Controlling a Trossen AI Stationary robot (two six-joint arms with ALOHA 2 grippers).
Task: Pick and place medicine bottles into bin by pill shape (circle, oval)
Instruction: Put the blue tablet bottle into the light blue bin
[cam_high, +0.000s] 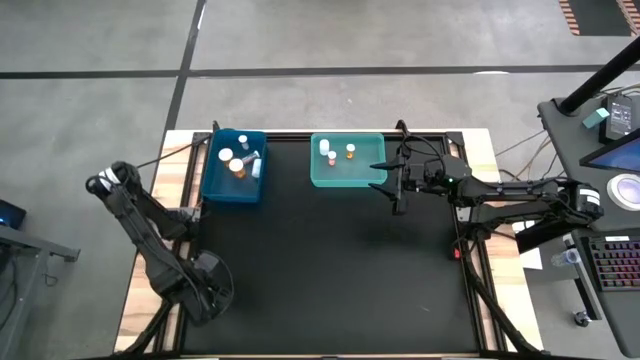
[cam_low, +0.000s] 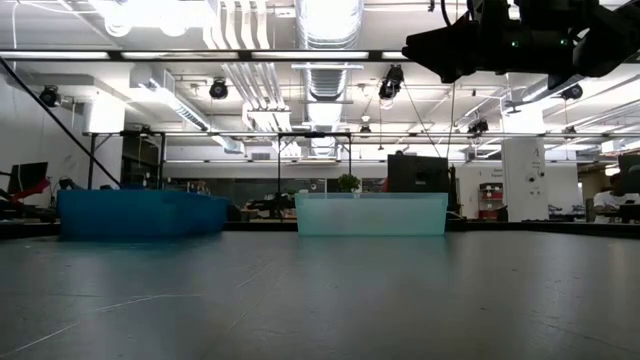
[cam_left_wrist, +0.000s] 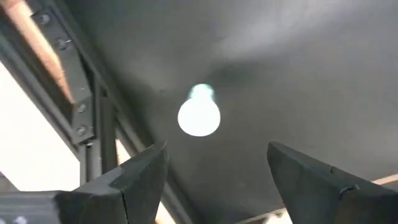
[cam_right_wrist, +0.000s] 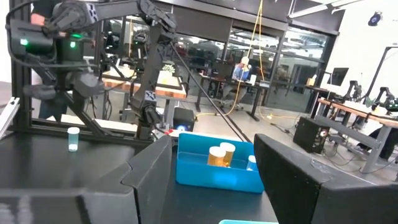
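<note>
With all bottles (cam_high: 238, 165) but one lying in the two bins, the right gripper (cam_high: 396, 187) is hovering open and empty beside the teal bin (cam_high: 375, 181), while the left gripper (cam_left_wrist: 214, 177) is resting open near the table's left edge.

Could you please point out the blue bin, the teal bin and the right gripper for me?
blue bin (cam_high: 214, 182): high view, on its left wall.
teal bin (cam_high: 347, 181): high view, on its near rim.
right gripper (cam_high: 392, 187): high view, between its open fingertips.

A big room with a smooth grey concrete floor (cam_high: 100, 40). Shiny silver pipes (cam_low: 325, 25) and long bright lights (cam_low: 200, 55) hang from the ceiling. Wooden-topped desks (cam_right_wrist: 134, 84) stand by glass walls (cam_right_wrist: 298, 59).
</note>
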